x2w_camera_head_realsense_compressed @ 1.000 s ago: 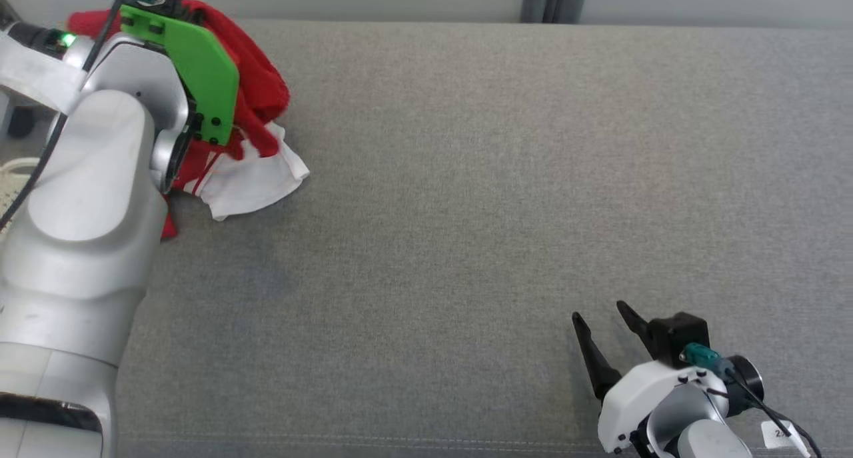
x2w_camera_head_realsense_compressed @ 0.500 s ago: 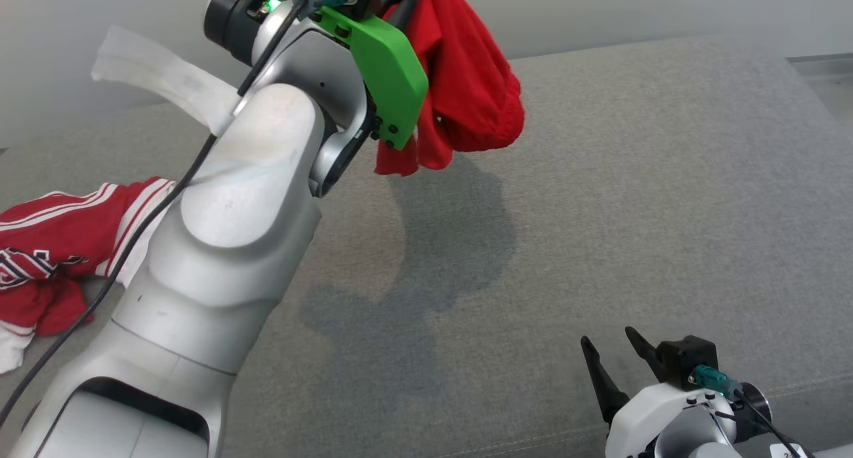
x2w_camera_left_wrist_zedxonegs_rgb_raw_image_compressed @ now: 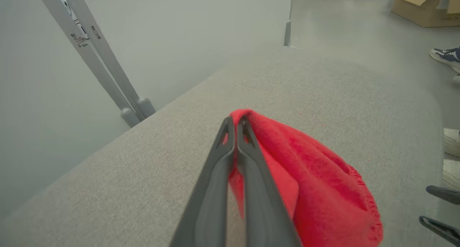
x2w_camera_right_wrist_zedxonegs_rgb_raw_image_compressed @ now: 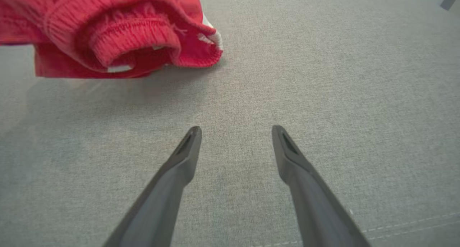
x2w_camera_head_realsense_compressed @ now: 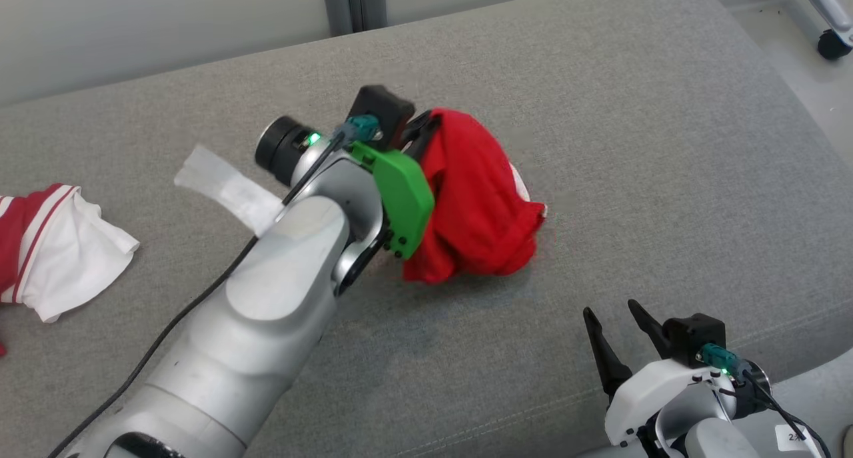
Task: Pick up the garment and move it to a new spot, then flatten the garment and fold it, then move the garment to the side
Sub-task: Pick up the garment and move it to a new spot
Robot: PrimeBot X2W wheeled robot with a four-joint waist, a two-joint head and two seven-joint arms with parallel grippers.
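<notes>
Spreading before you: grey cushion (x2w_camera_head_realsense_compressed: 633, 111), pale floor (x2w_camera_left_wrist_zedxonegs_rgb_raw_image_compressed: 359, 24).
Your left gripper (x2w_camera_left_wrist_zedxonegs_rgb_raw_image_compressed: 235, 123) is clenching the red garment (x2w_camera_head_realsense_compressed: 476, 211); right gripper (x2w_camera_right_wrist_zedxonegs_rgb_raw_image_compressed: 235, 132) is gaping nearby.

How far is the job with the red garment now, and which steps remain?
The pick-up looks done: the left gripper is shut on the red garment, which hangs bunched over the middle of the grey cushion. In hand is placing it there; whether it already rests on the cushion is unclear. Flattening, folding and moving it aside are left. The right gripper is open nearby.
</notes>
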